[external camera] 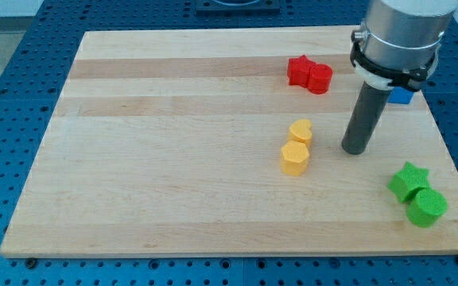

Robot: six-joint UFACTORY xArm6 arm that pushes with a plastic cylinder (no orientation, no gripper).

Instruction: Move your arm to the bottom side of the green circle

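The green circle (428, 207) lies near the board's bottom right corner, touching a green star (408, 181) just up and to its left. My tip (355, 150) rests on the board, up and to the left of both green blocks, well apart from them. It stands to the right of a yellow heart (300, 131) and a yellow hexagon (294, 158).
A red star (299, 70) and a red circle (320, 78) sit together near the view's top. A blue block (402, 95) shows partly behind the arm at the right. The wooden board (173, 159) lies on a blue perforated table (6, 95).
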